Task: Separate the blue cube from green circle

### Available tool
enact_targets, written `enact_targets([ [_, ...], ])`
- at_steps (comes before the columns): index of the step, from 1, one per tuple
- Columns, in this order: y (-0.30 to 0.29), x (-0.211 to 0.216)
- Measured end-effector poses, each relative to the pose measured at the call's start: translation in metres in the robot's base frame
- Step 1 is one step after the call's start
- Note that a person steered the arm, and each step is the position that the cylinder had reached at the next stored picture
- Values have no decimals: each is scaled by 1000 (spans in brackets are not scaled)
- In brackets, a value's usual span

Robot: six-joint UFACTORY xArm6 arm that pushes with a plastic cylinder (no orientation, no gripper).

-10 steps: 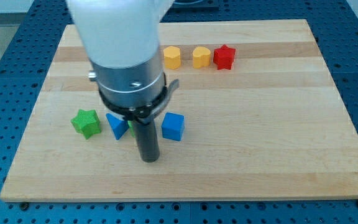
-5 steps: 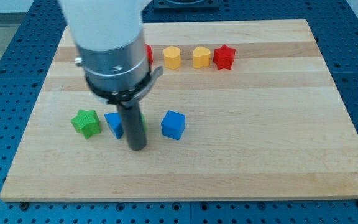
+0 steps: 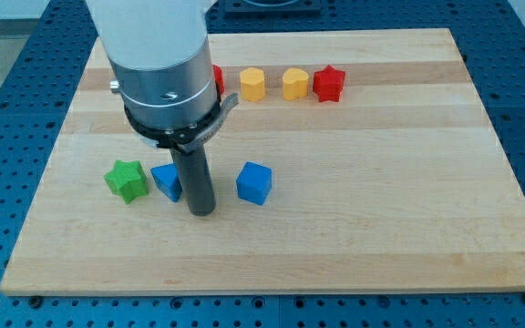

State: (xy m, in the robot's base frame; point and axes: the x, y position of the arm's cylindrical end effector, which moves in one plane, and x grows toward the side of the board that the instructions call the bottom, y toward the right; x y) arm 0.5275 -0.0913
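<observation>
The blue cube [image 3: 254,182] lies on the wooden board [image 3: 381,182], a little below its middle. My tip [image 3: 201,212] rests on the board to the left of the cube, with a clear gap between them. The green circle is hidden behind the rod, between the cube and another blue block [image 3: 166,180]; I cannot make it out. That blue block sits right against the rod's left side. A green star [image 3: 127,179] lies further left in the same row.
Along the view's top stand two yellow blocks [image 3: 252,84] [image 3: 294,83] and a red star [image 3: 329,83]. Another red block [image 3: 217,78] peeks out from behind the arm's body. The board's bottom edge is well below my tip.
My rod has moved to the left, away from the blue cube and towards the other blue block. It now covers the green sliver that showed beside it. The blocks have hardly shifted.
</observation>
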Motion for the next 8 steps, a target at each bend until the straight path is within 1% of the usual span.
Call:
enact_targets([
  [1,0,-3],
  [2,6,-15],
  [3,20,-31],
  [4,36,-36],
  [6,20,-76],
  [7,14,-68],
  [8,37,-50],
])
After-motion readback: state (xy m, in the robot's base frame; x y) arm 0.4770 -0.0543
